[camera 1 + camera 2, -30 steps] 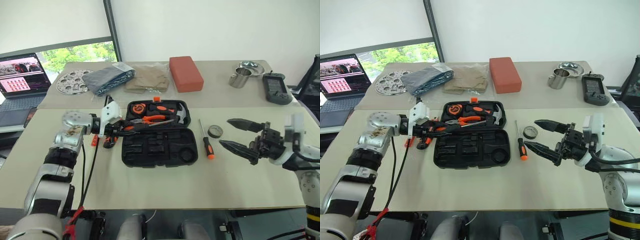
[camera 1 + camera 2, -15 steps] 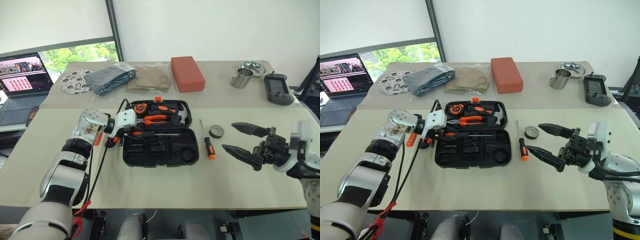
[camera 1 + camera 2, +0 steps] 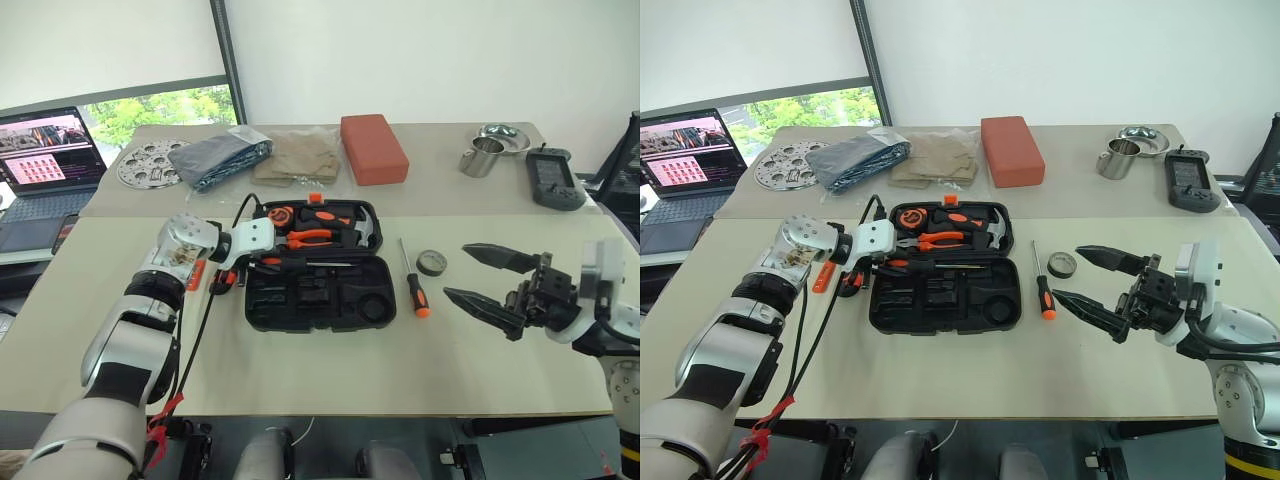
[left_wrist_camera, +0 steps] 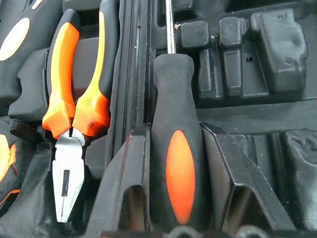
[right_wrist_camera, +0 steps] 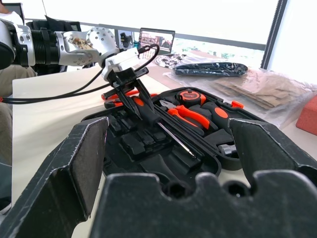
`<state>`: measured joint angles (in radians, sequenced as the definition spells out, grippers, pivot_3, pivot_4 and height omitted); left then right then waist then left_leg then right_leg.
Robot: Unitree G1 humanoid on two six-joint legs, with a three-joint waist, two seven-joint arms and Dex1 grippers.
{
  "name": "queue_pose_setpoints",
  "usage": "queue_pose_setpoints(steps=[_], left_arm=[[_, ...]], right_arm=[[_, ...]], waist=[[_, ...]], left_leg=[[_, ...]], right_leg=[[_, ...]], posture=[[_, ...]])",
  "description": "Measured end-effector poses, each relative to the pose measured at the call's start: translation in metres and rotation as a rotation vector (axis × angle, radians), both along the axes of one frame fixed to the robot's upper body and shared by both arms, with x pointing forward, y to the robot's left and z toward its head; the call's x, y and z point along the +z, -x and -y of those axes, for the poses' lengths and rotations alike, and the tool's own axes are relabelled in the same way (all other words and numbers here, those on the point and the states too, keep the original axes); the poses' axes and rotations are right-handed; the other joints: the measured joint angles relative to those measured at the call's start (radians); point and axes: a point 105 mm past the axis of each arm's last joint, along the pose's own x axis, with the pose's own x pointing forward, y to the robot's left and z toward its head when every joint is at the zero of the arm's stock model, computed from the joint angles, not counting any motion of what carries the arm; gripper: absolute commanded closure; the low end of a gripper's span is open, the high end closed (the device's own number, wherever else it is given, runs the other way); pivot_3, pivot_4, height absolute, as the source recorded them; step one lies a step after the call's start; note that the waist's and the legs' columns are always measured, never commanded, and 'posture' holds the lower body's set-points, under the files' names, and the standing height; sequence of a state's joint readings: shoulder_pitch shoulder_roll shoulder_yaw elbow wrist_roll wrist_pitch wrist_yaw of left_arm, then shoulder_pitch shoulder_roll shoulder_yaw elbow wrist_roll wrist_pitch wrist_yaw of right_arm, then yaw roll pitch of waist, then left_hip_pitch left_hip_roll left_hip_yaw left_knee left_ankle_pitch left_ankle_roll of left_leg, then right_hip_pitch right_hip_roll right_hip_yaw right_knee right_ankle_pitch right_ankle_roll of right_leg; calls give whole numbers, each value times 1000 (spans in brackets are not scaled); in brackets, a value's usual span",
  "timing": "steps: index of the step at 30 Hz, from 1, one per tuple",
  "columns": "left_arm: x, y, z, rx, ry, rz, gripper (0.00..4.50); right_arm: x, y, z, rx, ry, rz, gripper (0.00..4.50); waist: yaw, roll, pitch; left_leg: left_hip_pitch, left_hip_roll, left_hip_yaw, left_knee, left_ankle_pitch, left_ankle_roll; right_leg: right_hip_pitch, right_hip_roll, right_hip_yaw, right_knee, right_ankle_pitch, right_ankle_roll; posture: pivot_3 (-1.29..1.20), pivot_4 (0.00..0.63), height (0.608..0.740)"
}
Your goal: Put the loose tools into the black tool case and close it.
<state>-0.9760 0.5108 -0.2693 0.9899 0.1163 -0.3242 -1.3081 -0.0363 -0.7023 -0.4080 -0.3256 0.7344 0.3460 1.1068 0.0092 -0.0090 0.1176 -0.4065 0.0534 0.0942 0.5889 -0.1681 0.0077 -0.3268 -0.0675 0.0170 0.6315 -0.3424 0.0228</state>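
Screwdriver (image 4: 178,163), stiff and light I'd say, sits between the left pincer (image 4: 179,198) fingers over the case (image 3: 320,300), grip apparently loosening; right pincer (image 3: 492,279) gapes empty.

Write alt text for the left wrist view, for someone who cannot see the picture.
Close-up of the left end effector, its two black fingers on either side of the black-and-orange handle of a screwdriver lying in the open black tool case. Beside it, orange-handled pliers rest in their moulded slot.
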Motion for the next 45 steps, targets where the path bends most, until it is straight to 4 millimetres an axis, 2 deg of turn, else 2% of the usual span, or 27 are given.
queue_pose_setpoints(steps=[4, 8, 12, 15, 17, 21, 24, 29, 35, 45], left_arm=[[2, -3, 0, 21, 13, 22, 248], [11, -5, 2, 13, 18, 49, 248], [35, -10, 6, 9, 53, 109, 248], [59, -14, 13, 13, 134, 161, 1006], [67, -14, 23, 3, 190, 170, 1811], [52, -9, 40, -13, 276, 102, 3362], [37, -7, 42, 18, 336, 25, 4435], [25, -9, 37, 69, 367, -19, 4435], [0, -6, 31, 111, 358, -75, 4435], [-12, -5, 37, 102, 321, -48, 4435]], right_arm=[[2, 0, 0, 3, 1, 10, 0], [4, -1, -1, 5, 1, 23, 0], [4, -2, -1, 6, 0, 23, 0], [3, -3, 0, 6, -1, 19, 0], [3, -4, -1, 8, -2, 19, 0], [3, -4, -2, 15, -7, 24, 0], [3, -4, -2, 16, -7, 26, 0], [3, -3, -1, 13, -6, 29, 0], [0, -3, 0, 6, -7, 20, 0], [-1, -2, 1, -3, -7, 15, 0]], waist=[[1, 0, 0], [2, 0, 0], [2, 0, 0], [2, 0, 0], [2, 2, -1], [0, 3, -1], [-4, 3, 0], [-1, 3, 0], [1, 3, 0], [2, 3, -1]], left_leg=[[-1, 0, 0, 1, 0, 0], [-1, 0, 0, 1, 0, 0], [-1, 0, -1, 1, 0, 0], [-1, 0, -1, 1, 0, 0], [-1, 0, -1, 1, 0, 0], [0, 0, -1, 1, 0, 0], [-1, 1, -1, 2, 0, 0], [-1, 1, -2, 2, 0, 0], [-1, 1, -2, 2, 0, 0], [1, 0, -3, 2, 0, 0]], right_leg=[[0, 0, 0, 0, 0, 0], [0, 0, 0, 0, 0, 0], [0, 1, 0, 0, 0, 0], [0, 1, 0, 0, 0, 0], [1, 0, 0, 0, 0, 0], [1, 1, 0, 0, 0, 0], [1, 2, 0, 0, 0, 0], [1, 2, 1, 0, 0, 0], [1, 2, 1, 0, 0, 0], [4, 2, 1, 0, 0, 0]], posture=[[0, 150, 740], [0, 150, 740], [0, 150, 740], [0, 150, 740], [0, 150, 740], [0, 150, 740], [0, 150, 740], [0, 150, 740], [0, 150, 740], [0, 150, 740]])
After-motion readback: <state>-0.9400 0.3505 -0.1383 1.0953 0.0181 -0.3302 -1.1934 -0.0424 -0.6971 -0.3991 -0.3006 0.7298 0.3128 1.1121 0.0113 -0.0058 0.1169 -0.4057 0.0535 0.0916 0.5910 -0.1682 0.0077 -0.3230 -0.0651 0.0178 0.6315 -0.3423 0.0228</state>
